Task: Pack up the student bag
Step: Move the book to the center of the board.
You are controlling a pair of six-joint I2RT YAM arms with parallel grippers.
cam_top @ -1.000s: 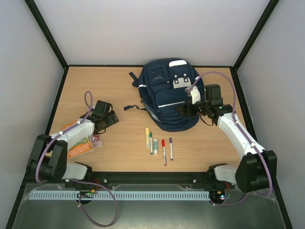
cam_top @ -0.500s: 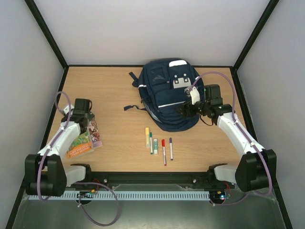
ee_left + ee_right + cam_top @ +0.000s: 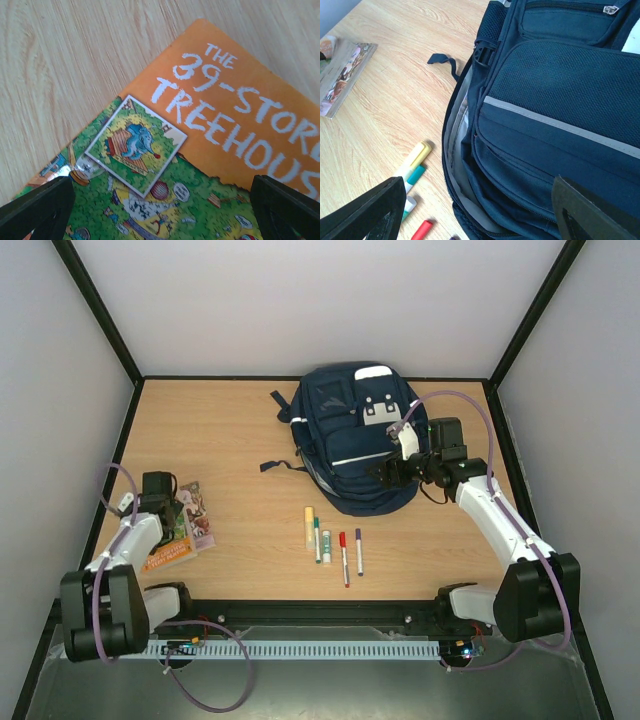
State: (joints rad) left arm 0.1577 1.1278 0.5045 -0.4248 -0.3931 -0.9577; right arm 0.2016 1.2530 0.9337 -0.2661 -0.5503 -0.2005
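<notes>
Plainly, left and right jaws both gape open over a pale wooden table [image 3: 230, 440] boxed by grey walls [image 3: 320, 300].

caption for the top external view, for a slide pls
Left gripper open above a book, right gripper open over the student bag, pens lying between them.

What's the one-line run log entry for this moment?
left gripper: open above treehouse book | right gripper: open over student bag | markers: on table, unpacked
</notes>
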